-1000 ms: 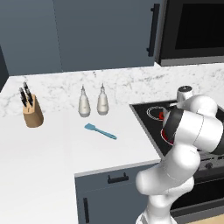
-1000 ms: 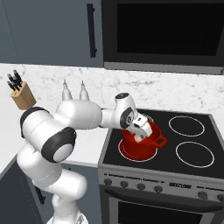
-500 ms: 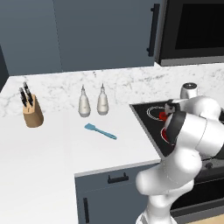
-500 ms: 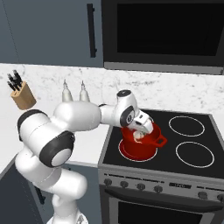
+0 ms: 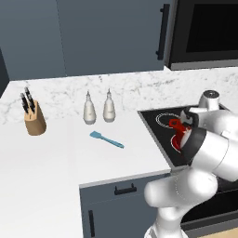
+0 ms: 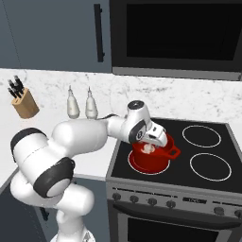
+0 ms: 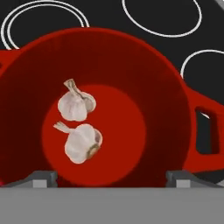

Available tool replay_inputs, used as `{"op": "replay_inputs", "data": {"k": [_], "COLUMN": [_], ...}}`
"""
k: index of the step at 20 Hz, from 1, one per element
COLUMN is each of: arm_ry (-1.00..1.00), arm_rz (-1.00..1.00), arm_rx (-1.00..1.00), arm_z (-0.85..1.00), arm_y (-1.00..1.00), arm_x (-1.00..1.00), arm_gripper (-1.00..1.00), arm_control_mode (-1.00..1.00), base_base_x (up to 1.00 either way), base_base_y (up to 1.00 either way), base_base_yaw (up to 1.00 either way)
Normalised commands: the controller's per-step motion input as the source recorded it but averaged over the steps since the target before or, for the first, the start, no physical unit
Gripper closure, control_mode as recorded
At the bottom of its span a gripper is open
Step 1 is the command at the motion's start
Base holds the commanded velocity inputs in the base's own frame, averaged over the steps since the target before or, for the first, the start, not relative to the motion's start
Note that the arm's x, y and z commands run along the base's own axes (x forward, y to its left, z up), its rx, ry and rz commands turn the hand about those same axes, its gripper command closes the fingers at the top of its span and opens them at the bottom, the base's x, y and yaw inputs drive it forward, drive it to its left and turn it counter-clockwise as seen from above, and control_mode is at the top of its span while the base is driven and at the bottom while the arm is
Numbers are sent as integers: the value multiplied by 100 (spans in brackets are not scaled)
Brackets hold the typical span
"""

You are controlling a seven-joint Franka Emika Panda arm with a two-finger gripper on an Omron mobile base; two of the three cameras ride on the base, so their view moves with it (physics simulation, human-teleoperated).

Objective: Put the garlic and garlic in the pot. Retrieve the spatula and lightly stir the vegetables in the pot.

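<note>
Round bright red cooking pot with straight sides and loop handles: stands on the front left ring of the black glass stove top, near the stove's left and front edges; one loop handle juts toward the rings at the right. Two small lumpy pinkish-beige garlic bulbs: both lie on the pot's floor, left of its centre, one bulb just beside the other, their stalks pointing outward; the rest of the floor on the far side lies bare. Two-finger gripper on the white arm: hangs over the pot's mouth, looking straight down; its two dark fingertips stand wide apart with nothing between them, both inside the span of the rim. Small light-blue spatula with flat squarish blade and thin blue handle: lies flat on the white marbled counter, toward its middle, well apart from the stove's left edge, with bare counter all round it. Two white bottles: upright near the counter's back edge, behind the spatula. Wooden knife block with dark-handled knives: near the back left of the counter.
</note>
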Motion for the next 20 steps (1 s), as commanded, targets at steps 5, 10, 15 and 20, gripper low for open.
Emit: {"op": "replay_inputs", "data": {"k": [5,10,15,20], "arm_ry": [-7,-2,0,6], "arm_rz": [6,11,20,46], "arm_rx": [0,0,-2,0], "arm_z": [39,48,15,0], "arm_y": [5,51,99,97], "arm_x": [-35,-42,-23,-13], "arm_gripper": [-100,-100,-100,-100], "arm_control_mode": [-100,-100,-100,-100], "base_base_x": [0,0,0,0], "base_base_y": [0,0,0,0], "base_base_yaw": [0,0,0,0]}}
